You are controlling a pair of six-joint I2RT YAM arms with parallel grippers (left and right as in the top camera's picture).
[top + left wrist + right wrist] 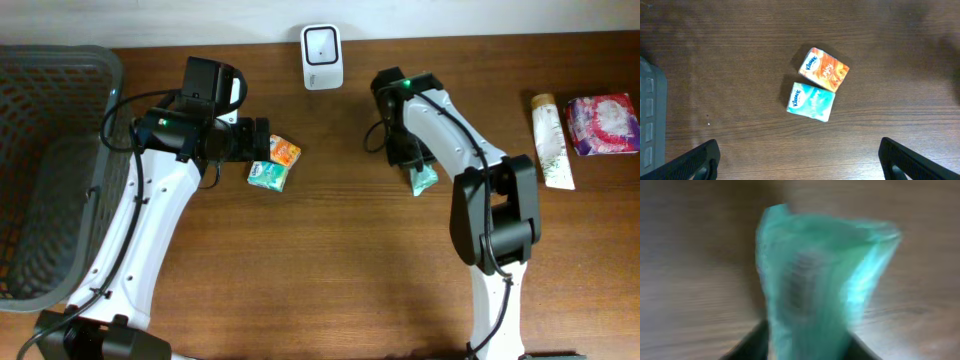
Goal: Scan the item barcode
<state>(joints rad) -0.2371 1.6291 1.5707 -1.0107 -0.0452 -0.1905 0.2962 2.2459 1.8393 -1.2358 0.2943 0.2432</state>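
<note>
The item in hand is the green packet (423, 180), located at the right gripper (410, 162) over the rear centre of the table (320, 270), just in front of and to the right of the white barcode scanner (322, 55) standing at the rear edge. In the right wrist view the packet fills the frame upright between the dark fingers (747, 347), but it is heavily blurred. The jaws clamp it, clear of the table. The left gripper (800, 159) is spread wide and carries nothing; it hovers above 2 Kleenex packs, 1 orange (823, 69) and 1 teal (811, 101), lying flat and touching at the rear left of centre. A grey basket (40, 150) occupies the left edge. A tube (551, 140) and a red patterned pack (603, 125) lie near the right edge. Judged step: presentation of the green packet to the scanner. No barcode is legible in any view. The next move calls for rotation of the packet so that its barcode face points at the scanner window, held steady and close.
</note>
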